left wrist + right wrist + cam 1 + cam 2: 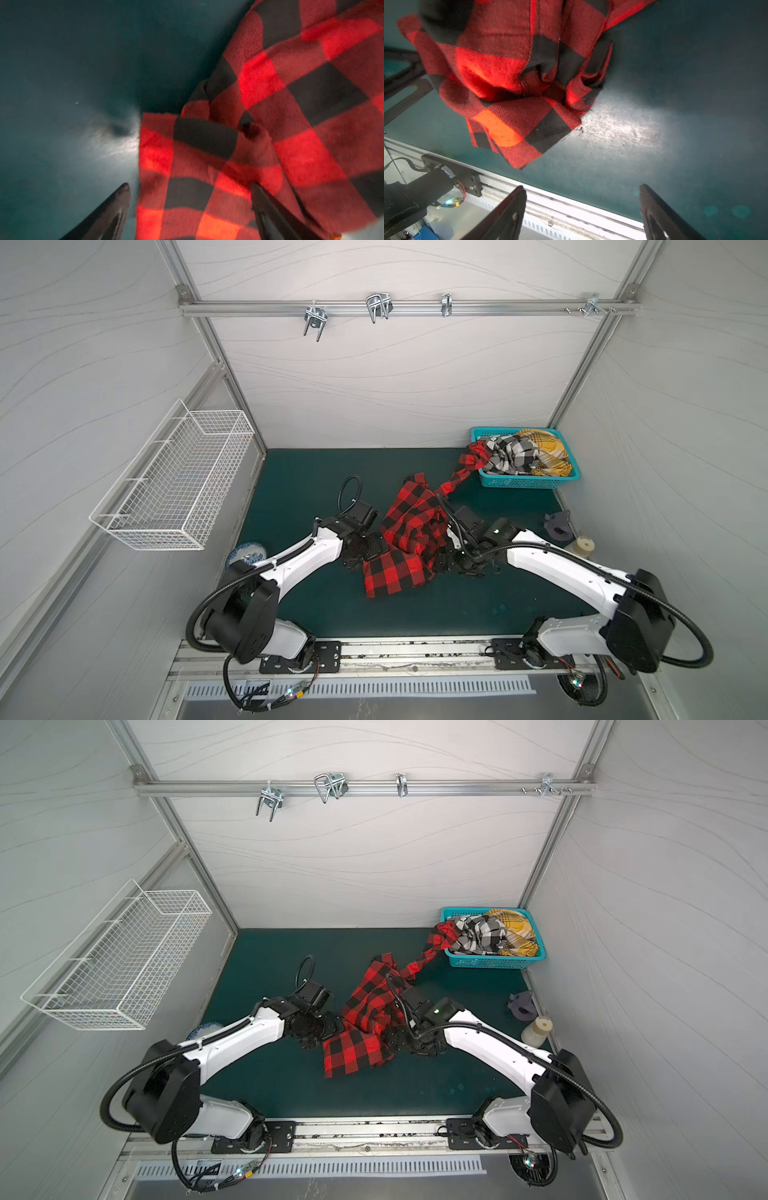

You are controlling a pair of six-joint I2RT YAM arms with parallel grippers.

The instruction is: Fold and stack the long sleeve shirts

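Red-black shirt (399, 572) (353, 1052): both top views; crumpled heap at centre of bench (299, 489) (257, 969), between the two arms; flattest panel lies toward bench front.
Sleeve (457, 479) (419, 961): both top views; runs from heap up over rim of teal basket (519, 483) (486, 962) at back-right corner of bench.
Black-white check shirt (513, 454) (482, 934): bunched inside basket.
Mustard plaid shirt (548, 448) (517, 925): inside basket, touching the check shirt, on the side away from the sleeve.
Left gripper (365, 549) (318, 1031): at heap's left edge; finger posn not readable from above.
Right gripper (446, 564) (399, 1042): at heap's right edge, partly hidden by wrist; finger posn not readable from above.
Grey scrap (559, 524): at right edge of bench, well apart from heap.
Left gripper, left wrist view (190, 187): fingers spread wide, nothing pinched; one fingertip (124, 189) over bare bench (62, 83), other over cloth.
Red-black shirt, left wrist view (291, 104): straight hem edge lies between the fingers; pic blurred, contact w/ cloth cannot be told.
Right gripper, right wrist view (581, 189): fingers spread wide, empty; bare bench (675, 104) and alu rail (550, 199) show between them.
Red-black shirt, right wrist view (508, 72): bunched ahead of the fingers, apart from them; cuff w/ dark button (588, 101) at heap's edge.
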